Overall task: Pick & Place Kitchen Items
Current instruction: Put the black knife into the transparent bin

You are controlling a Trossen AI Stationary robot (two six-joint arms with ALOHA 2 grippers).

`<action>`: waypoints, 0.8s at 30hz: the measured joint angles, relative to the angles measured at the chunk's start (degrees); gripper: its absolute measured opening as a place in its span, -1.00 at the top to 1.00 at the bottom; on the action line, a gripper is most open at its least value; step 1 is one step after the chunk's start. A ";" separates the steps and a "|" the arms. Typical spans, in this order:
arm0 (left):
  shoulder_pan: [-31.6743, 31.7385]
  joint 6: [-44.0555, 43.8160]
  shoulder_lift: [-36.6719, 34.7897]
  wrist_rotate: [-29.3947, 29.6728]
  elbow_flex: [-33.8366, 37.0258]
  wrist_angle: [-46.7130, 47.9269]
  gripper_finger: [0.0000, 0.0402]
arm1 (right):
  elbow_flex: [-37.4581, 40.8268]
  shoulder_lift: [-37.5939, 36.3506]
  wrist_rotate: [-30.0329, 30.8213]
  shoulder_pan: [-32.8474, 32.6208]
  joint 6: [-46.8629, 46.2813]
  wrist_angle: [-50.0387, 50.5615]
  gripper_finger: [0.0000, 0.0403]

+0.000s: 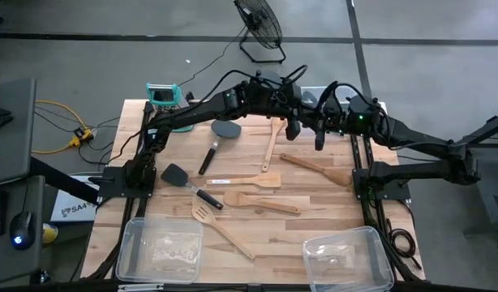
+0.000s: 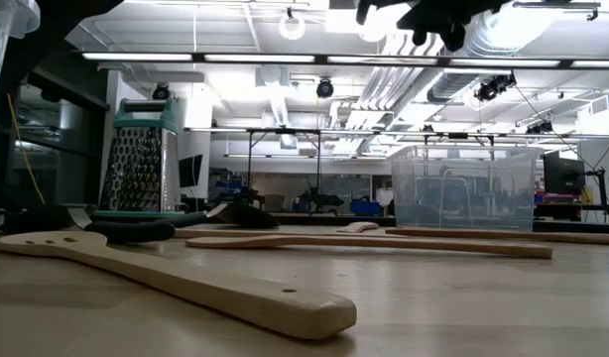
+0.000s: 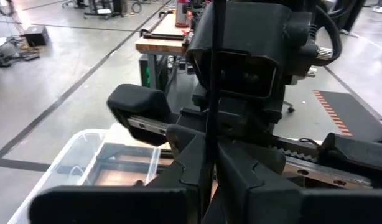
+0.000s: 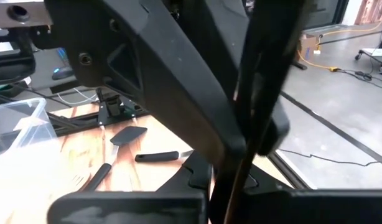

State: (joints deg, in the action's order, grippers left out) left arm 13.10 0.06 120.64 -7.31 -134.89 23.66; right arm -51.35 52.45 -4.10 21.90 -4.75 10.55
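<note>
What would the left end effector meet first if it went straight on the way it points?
Most likely the right arm's wrist housing, dead ahead; depth unclear.

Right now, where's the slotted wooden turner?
High view: the slotted turner lies near the table's front edge, between the two clear bins, just below the black turner.

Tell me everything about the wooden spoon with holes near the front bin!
The slotted wooden turner looks like pale wood, with a flat head cut by a few slots and a long straight handle. It lies flat on the table, slanted, its head close to the left clear bin. Neither gripper touches it.
</note>
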 joint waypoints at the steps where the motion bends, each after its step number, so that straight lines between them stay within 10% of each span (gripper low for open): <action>1: 0.00 0.02 0.00 0.41 0.00 0.09 0.84 | 0.00 0.00 0.15 0.01 -0.02 0.04 0.99; 24: -0.02 1.81 0.00 2.23 0.00 1.34 0.99 | -0.02 -0.47 -0.35 0.03 0.49 2.95 0.99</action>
State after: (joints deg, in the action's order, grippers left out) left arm 13.08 1.86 120.64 -5.07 -134.89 25.00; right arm -51.37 51.98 -4.45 21.93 -4.27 13.50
